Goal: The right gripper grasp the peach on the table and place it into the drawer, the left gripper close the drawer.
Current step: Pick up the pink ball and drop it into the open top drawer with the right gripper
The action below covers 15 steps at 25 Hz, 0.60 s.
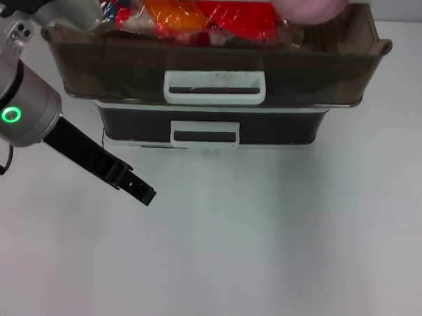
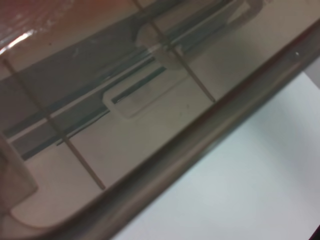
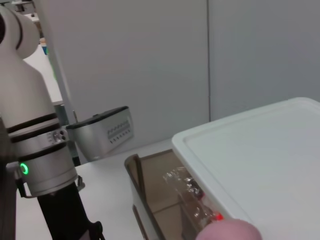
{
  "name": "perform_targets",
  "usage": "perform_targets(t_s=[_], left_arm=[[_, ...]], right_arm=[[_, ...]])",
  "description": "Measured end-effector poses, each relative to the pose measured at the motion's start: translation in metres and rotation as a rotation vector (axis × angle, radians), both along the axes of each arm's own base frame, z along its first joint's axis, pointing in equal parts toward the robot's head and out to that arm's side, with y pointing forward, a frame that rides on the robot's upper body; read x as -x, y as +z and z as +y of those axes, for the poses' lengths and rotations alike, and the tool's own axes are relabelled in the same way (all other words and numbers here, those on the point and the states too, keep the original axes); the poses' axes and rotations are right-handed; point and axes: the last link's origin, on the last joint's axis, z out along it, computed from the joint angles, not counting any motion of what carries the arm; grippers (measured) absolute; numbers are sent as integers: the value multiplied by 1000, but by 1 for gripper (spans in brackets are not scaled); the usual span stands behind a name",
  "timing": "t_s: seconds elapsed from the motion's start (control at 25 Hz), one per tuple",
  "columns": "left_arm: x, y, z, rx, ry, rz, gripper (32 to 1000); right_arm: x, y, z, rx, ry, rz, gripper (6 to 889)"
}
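Note:
The drawer point(image 1: 96, 69) stands pulled out at the top of the head view, with its wide white handle point(image 1: 214, 87) facing me. The pink peach point(image 1: 309, 4) shows at the head view's top edge, over the drawer's back right part. It also fills the lower edge of the right wrist view as the peach point(image 3: 231, 231), above the drawer point(image 3: 150, 200). The right gripper itself shows in no view. My left gripper point(image 1: 143, 192), on the silver arm with the green ring point(image 1: 12, 114), hovers open over the table point(image 1: 263, 237), in front of the drawer's left end and apart from it.
Shiny orange and red packets point(image 1: 196, 17) lie in the drawer. A shallower dark drawer point(image 1: 128, 123) with a narrower handle sits below it. The left wrist view looks through the drawer's translucent wall point(image 2: 165, 150) with the table point(image 2: 260, 170) beside it. The white cabinet top point(image 3: 260, 155) lies behind.

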Motion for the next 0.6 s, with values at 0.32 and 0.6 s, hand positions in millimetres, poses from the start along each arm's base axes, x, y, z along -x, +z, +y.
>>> perform_targets(t_s=[0.32, 0.6], left_arm=[[0, 0, 0, 0, 1, -1, 814], [1, 0, 0, -1, 3, -2, 814]], right_arm=[[6, -3, -2, -2, 26, -10, 90], [7, -5, -1, -12, 24, -5, 135]])
